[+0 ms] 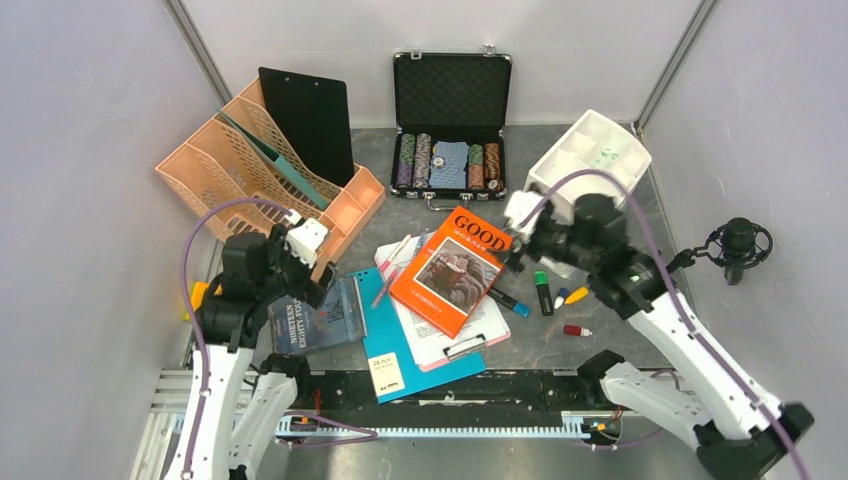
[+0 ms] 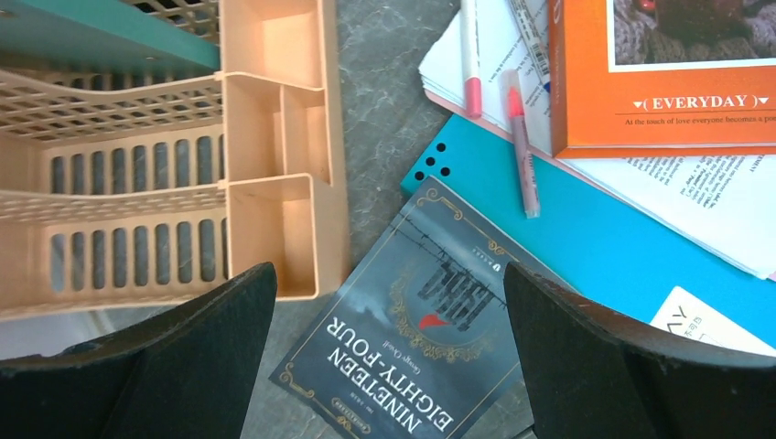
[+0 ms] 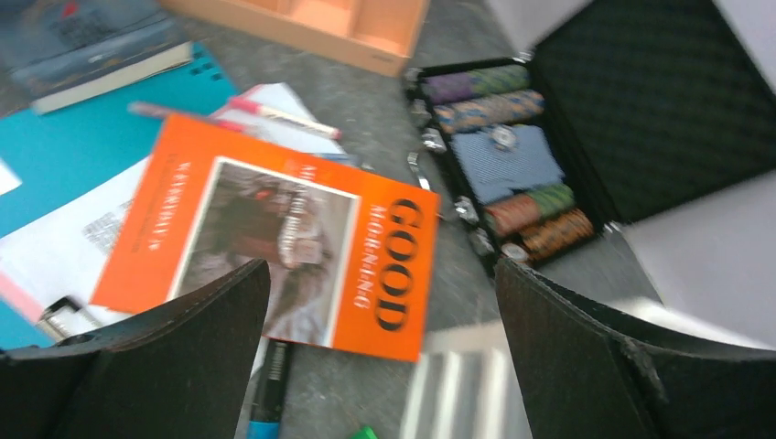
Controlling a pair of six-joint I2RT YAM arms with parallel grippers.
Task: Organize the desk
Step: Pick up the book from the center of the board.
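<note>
The desk (image 1: 530,348) spreads under both of your arms, with its clutter mostly in the middle. The piece that matters for the coming move is the Nineteen Eighty-Four paperback (image 2: 403,366), which lies flat straight below your left gripper (image 2: 389,274). That gripper hangs with its jaws spread wide and nothing between them, one finger to each side of the cover in the wrist view. The book's long axis runs on a slant to the line between those fingers — lower left to upper right in that view — so I judge you need a wrist turn before a close squares up across its narrow width. One corner of the book rests on the teal folder (image 1: 405,345). One long edge comes just beside the front corner of the peach file organiser (image 1: 250,165), which stands farther out and to the left of the gripper — a short carry if that is where the book belongs. Your right gripper (image 3: 380,270) is well apart from all this. It is likewise wide open and empty, hovering over the title end of the orange Good Morning book (image 3: 265,233), with the open poker chip case (image 3: 549,146) beyond it. The left arm is plainly the nearer one to the paperback, which, lying flat, probably has to be taken by an edge.
</note>
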